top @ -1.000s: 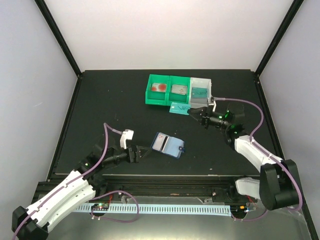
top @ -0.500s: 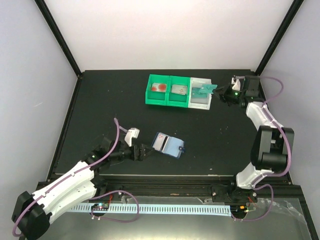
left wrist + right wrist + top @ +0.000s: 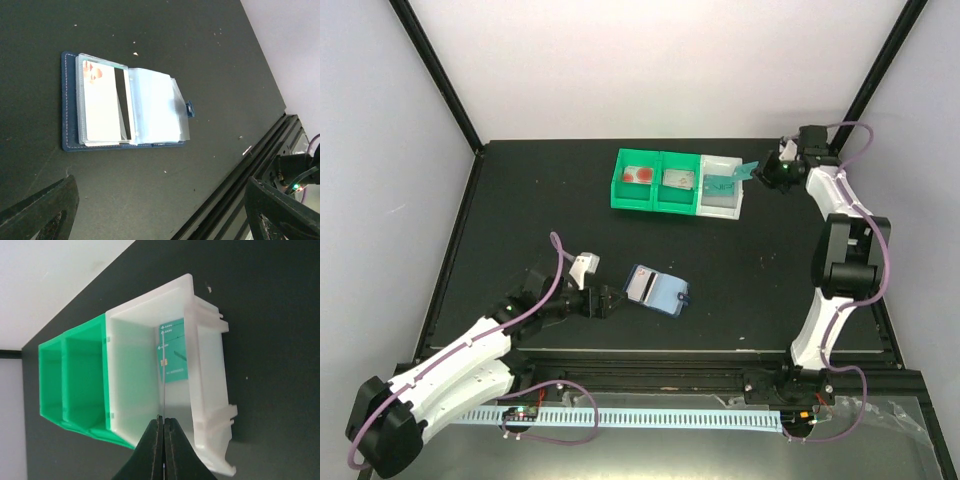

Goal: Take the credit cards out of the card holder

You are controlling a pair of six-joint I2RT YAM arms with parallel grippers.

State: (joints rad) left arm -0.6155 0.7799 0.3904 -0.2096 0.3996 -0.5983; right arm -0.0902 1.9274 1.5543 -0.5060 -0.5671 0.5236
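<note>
Right gripper (image 3: 162,421) pinched on teal card (image 3: 730,179), edge-on above white tray (image 3: 207,370) — drop point straight below. Left gripper (image 3: 603,300) spread wide, empty; card holder (image 3: 125,107) just ahead.

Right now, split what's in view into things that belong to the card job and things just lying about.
Job: open card holder, with a white card in it; teal card pinched in the right claw; red-spotted card and greyish card in the green trays; open left claw; green trays; white tray.
Lying about: nothing of note.
</note>
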